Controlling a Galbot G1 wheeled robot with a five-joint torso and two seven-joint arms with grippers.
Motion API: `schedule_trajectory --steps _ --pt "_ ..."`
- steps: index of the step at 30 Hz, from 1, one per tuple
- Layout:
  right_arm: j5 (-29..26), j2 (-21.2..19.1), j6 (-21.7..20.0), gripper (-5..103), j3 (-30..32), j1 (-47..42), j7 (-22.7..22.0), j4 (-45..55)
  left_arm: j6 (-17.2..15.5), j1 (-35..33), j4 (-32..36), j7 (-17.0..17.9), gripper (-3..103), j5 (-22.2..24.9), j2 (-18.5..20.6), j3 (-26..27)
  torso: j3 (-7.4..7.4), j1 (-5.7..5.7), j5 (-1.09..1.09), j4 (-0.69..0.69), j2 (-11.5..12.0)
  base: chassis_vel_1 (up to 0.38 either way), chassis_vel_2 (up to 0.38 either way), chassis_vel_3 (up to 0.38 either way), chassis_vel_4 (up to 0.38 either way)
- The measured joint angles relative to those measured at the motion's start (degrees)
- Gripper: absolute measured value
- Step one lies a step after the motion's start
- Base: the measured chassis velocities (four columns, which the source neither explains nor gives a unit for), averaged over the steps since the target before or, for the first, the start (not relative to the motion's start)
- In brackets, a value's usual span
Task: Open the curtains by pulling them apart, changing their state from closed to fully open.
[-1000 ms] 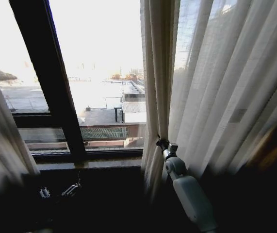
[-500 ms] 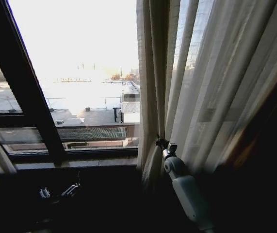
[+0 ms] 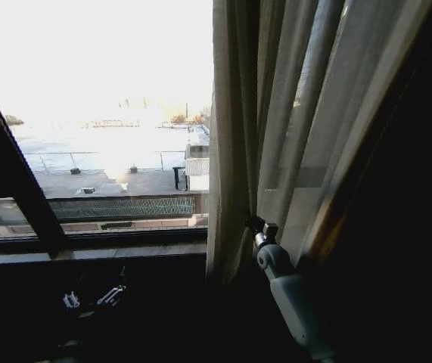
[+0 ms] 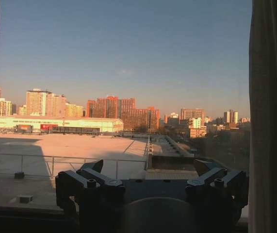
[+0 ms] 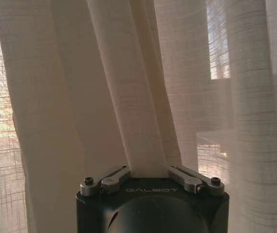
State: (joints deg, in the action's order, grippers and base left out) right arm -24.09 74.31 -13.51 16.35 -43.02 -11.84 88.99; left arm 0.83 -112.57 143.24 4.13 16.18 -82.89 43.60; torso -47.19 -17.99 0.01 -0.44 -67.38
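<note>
The right curtain [image 3: 238, 151] hangs as a bunched sheer cream panel in the middle of the head view, its pleats packed toward the right. My right gripper [image 3: 256, 225] is shut on a fold of it low down, near sill height. In the right wrist view the curtain fold [image 5: 143, 121] runs straight into the right gripper [image 5: 149, 174], pinched between both fingers. My left gripper [image 3: 94, 296] hangs low in shadow below the sill, left of the curtain. The left wrist view has the left gripper [image 4: 149, 167] open with nothing in it, facing the bare glass.
A dark window frame bar [image 3: 11, 189] slants across the left of the head view, above the sill [image 3: 125, 249]. Bare glass lies between bar and curtain. To the right of the pleats all is dark. The curtain's edge [image 4: 271, 116] stands beside the open left gripper.
The whole head view has shifted: the frame bar slid left in the picture and the left panel left the picture. The right curtain's pleats are bunched tighter; the right gripper kept its hold.
</note>
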Motion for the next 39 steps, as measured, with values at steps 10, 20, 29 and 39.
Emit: schedule_trajectory --steps 10,20,29,39 --pt "0.01 -0.11 -0.01 0 0.04 -0.12 -0.1 0.4 0.02 0.07 0.0 -0.01 100 0.0 0.03 -0.03 0.0 0.0 -0.02 0.01 0.0 -0.345 -0.372 0.344 0.377" --pt "1.49 -0.3 -0.03 14 -0.1 -1.61 0.17 1.55 0.04 0.13 0.0 -0.03 100 0.12 0.19 -0.04 -0.01 0.0 0.03 0.0 0.0 -0.318 -0.336 0.326 0.341" --pt "1.69 -1.24 -0.87 46 -0.03 -3.81 -0.29 5.2 0.06 0.24 0.01 -0.1 100 0.95 0.72 0.54 -0.01 0.0 0.0 -0.01 0.01 -0.07 -0.088 0.101 0.086" --pt "-0.93 -6.42 -3.01 79 -0.45 -15.25 -1.73 17.48 -1.79 2.34 0.01 1.61 100 2.07 1.76 1.52 0.0 0.0 0.01 -0.01 0.0 0.026 0.021 -0.021 -0.023"
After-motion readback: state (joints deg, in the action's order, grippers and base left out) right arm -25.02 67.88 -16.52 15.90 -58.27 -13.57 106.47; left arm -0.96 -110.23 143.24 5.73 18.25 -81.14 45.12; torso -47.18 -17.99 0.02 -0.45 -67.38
